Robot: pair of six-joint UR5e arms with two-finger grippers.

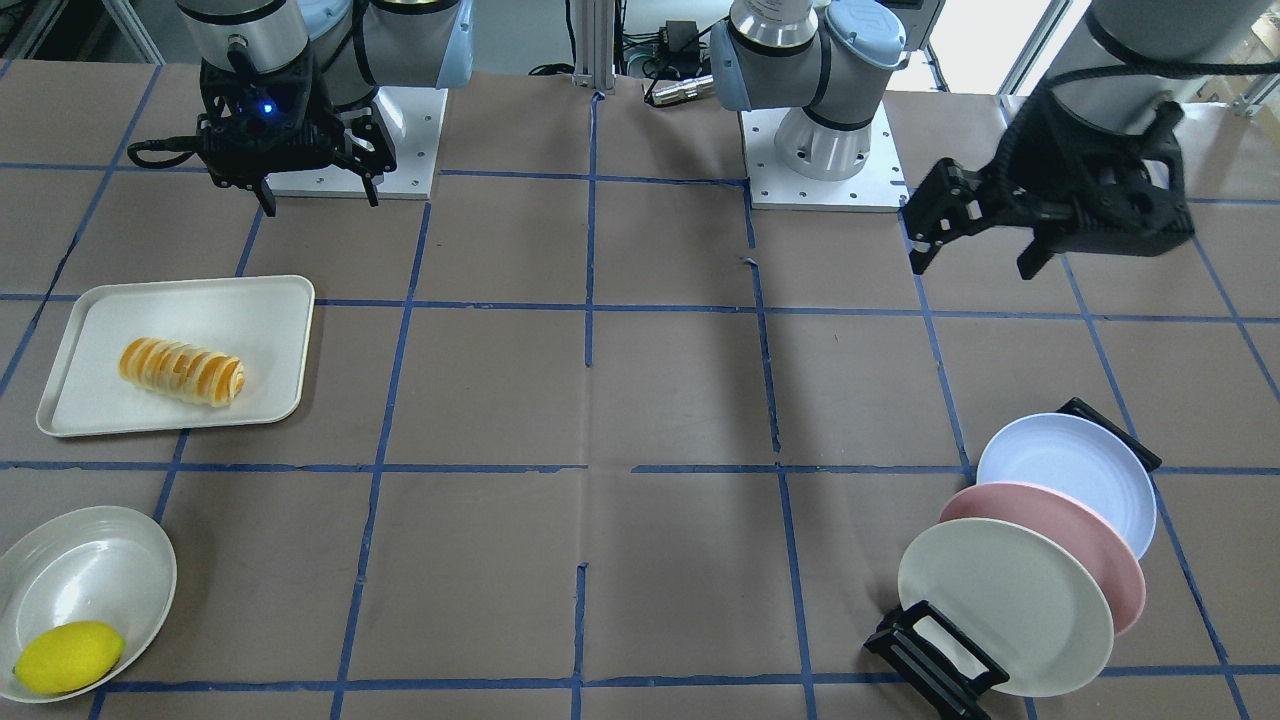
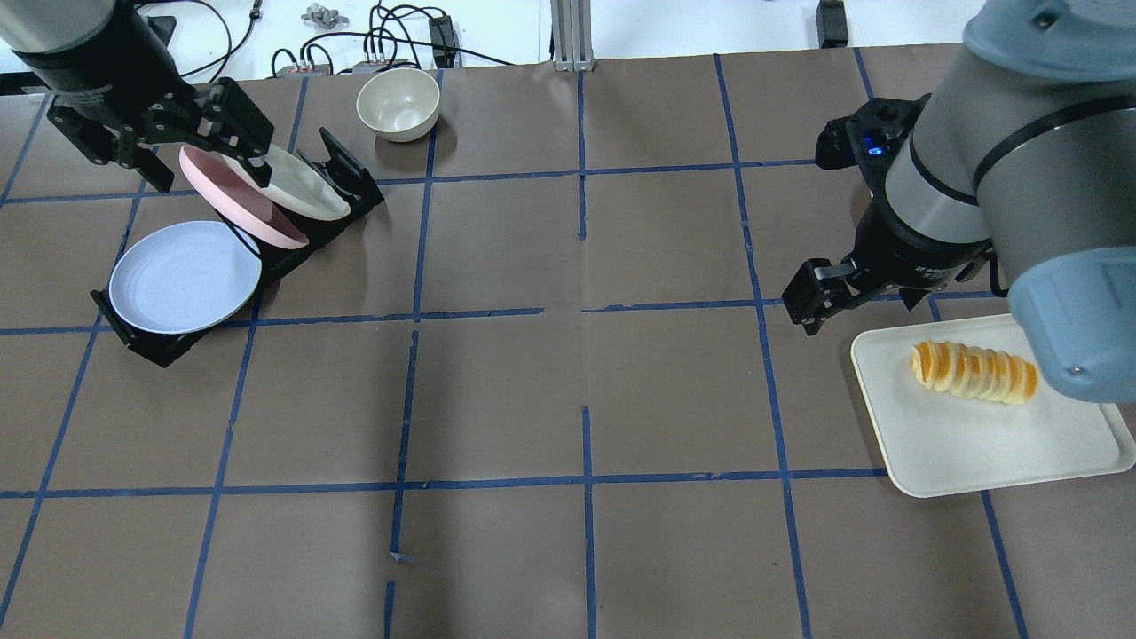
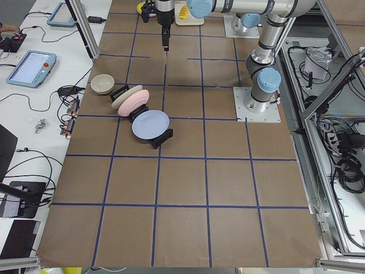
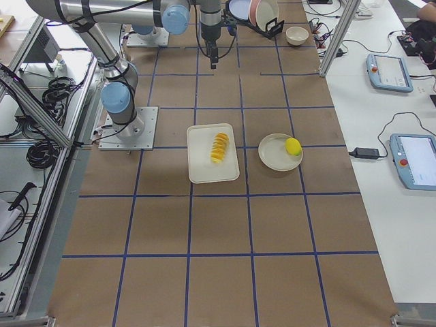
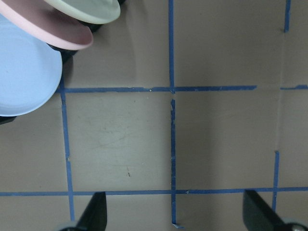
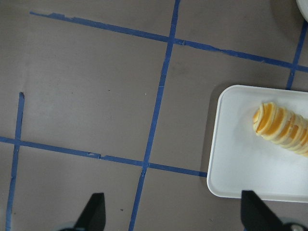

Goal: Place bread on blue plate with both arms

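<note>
The bread (image 1: 182,372) is a golden-orange roll with cream stripes. It lies on a white tray (image 1: 200,310), and also shows in the overhead view (image 2: 974,373) and the right wrist view (image 6: 281,129). The blue plate (image 1: 1070,480) leans in a black rack, also in the overhead view (image 2: 182,277) and the left wrist view (image 5: 21,77). My left gripper (image 1: 972,262) is open and empty, hovering beside the rack on the robot's side. My right gripper (image 1: 320,200) is open and empty, above the table near the tray's robot-side edge.
A pink plate (image 1: 1080,540) and a cream plate (image 1: 1000,605) stand in the same rack behind the blue one. A white bowl (image 1: 90,570) holds a yellow lemon (image 1: 68,657). A small cream bowl (image 2: 398,104) sits near the far edge.
</note>
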